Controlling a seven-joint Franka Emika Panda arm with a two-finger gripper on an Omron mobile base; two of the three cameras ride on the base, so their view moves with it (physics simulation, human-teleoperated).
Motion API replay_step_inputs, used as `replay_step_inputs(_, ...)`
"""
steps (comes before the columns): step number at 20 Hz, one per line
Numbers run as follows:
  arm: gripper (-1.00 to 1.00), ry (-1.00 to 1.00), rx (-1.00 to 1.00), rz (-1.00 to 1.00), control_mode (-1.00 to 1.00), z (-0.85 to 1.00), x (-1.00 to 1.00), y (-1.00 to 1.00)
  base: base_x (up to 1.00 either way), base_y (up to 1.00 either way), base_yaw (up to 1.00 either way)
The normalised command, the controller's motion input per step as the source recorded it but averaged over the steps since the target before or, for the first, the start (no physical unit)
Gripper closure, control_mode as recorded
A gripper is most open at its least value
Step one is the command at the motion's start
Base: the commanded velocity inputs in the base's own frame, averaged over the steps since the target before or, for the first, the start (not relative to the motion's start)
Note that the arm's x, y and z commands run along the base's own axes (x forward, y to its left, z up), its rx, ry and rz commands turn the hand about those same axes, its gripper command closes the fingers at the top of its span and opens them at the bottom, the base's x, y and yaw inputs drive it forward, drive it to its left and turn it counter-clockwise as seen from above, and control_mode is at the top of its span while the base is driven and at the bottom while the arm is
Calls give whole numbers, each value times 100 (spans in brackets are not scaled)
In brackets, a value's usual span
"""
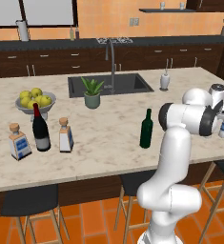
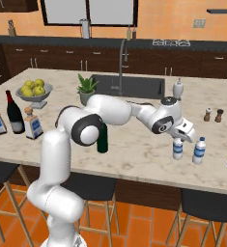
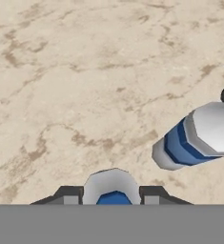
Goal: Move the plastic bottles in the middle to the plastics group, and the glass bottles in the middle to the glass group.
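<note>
So, left to right across the marble island counter (image 2: 134, 159):

Far left: squat clear bottle with blue label and tan stopper (image 1: 19, 141), tall dark wine bottle with red foil (image 1: 40, 128) beside it, and a second squat stoppered bottle (image 1: 66, 136) right after. That's the glass bunch, standing near each other. Fruit bowl of yellow-green fruit (image 1: 35, 101) sits just behind them.

Middle: small potted plant (image 1: 92, 93) in front of the sink (image 1: 108, 85); the dark green slim-necked bottle (image 1: 146, 129) stands upright by itself, well apart from the glass bunch.

Right: gripper (image 2: 178, 140) is clamped on a small water bottle with blue label and blue cap (image 2: 177, 148), bottle upright with its base at the counter. In the hand view the bottle's white top and blue cap sit snug between the two fingertips (image 3: 68, 194).

Just beside it: another matching water bottle (image 2: 199, 150), upright, close but not touching as far as the right base view shows.

Further back right: two small brown shakers (image 2: 213, 115), side by side.
</note>
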Motion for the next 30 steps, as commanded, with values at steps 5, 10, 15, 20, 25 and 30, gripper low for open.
replay_step_inputs(5,100,0,0,0,-100,-24,0,0,0,0,0)
replay_step_inputs(10,-100,0,0,0,-100,-2,0,0,0,0,0)
replay_step_inputs(15,-100,0,0,0,-100,0,0,0,0,0,0)
replay_step_inputs(20,-100,-1,0,0,-100,12,0,0,0,0,0)
replay_step_inputs(25,-100,-10,0,0,-100,46,-7,0,0,0,0)
replay_step_inputs(30,-100,-12,0,2,-100,55,-46,7,0,0,0)
